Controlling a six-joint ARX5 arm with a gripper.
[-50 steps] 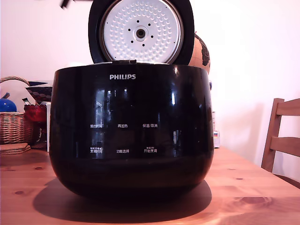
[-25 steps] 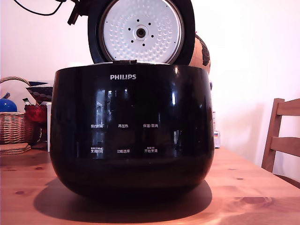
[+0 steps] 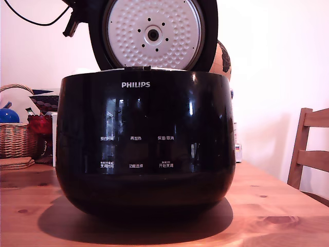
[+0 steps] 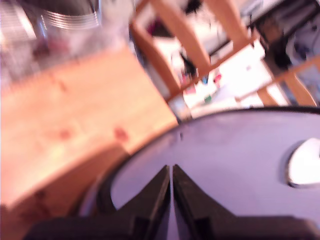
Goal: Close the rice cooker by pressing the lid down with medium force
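Standing lid [image 3: 153,35]: raised above cooker [image 3: 145,144], inner plate facing camera.
Gripper [image 4: 171,172]: fingertips together, empty, over lid's outer face.

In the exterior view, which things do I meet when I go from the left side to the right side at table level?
Wicker basket → red container → rice cooker → wooden chair.

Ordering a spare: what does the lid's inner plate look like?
Silver-white inner plate, dimpled, with a dark centre hub; exterior view shows it best.

glossy black rice cooker [image 3: 145,144], dimpled (metal-lined) lid [image 3: 152,34]
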